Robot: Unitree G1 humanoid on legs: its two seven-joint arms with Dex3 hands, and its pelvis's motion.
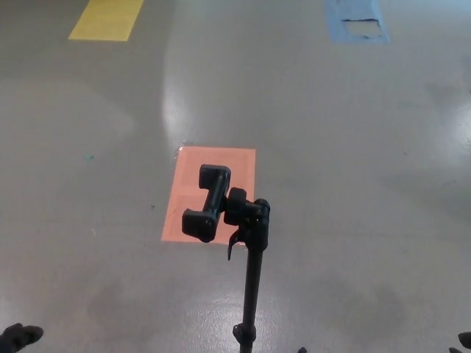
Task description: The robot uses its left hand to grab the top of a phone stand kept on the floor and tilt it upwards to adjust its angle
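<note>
- Across the frame, glossy grey floor (353,220) carries orange (193,193), yellow (107,18) and blue (357,22) patches.
- Phone stand (250,243) stands at centre bottom, base cut off.
- Left hand (18,337) sits at the lower left corner, cropped; finger state unclear.

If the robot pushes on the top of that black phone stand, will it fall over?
Possibly. The phone stand is a thin upright pole with its clamp up top, so it looks tip-prone. The glossy floor may let it slide. It looks rigid.
</note>
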